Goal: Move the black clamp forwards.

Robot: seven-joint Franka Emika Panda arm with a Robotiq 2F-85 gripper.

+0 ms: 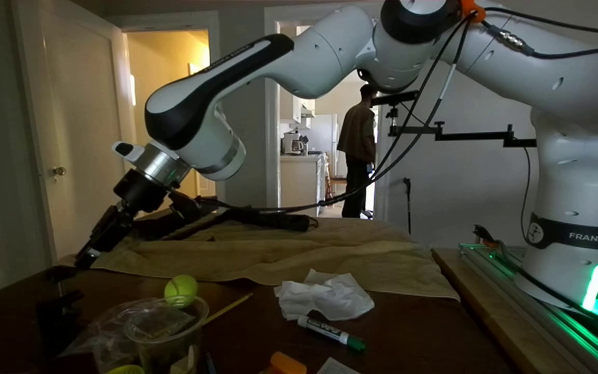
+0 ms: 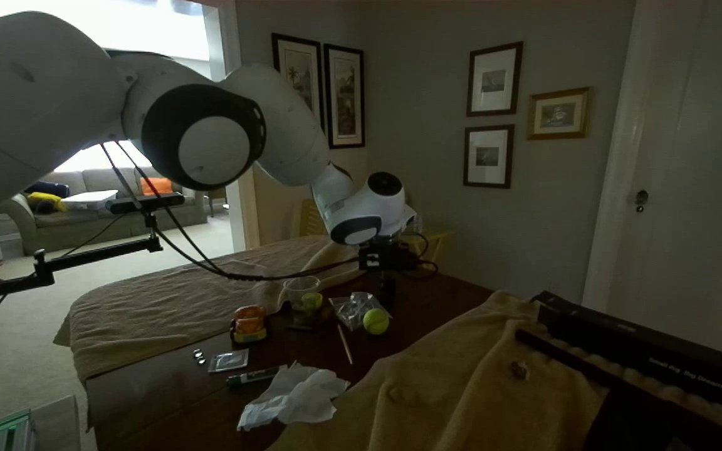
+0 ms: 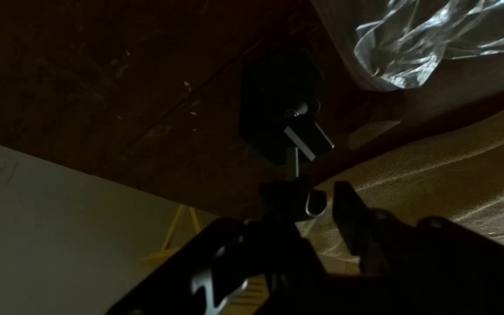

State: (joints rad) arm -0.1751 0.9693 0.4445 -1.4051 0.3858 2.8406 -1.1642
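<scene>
Looking down from the wrist, we see the black clamp (image 3: 274, 122) standing upright on the dark table (image 3: 147, 87), near a crumpled clear bag (image 3: 418, 48). At its upper end is the gripper (image 1: 85, 258), jaws parted: the clamp's top shows between them, and a sliver of tan towel (image 3: 466, 175) is visible between that top and one finger (image 3: 348, 214). Whether the opposite finger touches we cannot tell, since black lies over black there. In both exterior views we find a tennis ball (image 1: 180, 290) and a clear plastic cup (image 1: 168, 341), with a pencil (image 1: 229, 307) close by. Well apart from the clamp lie a crumpled white tissue (image 1: 325, 300) and, just beside it, a green-capped marker (image 1: 330, 331). In an exterior view we also see a person (image 1: 357, 150) standing beyond the table.
</scene>
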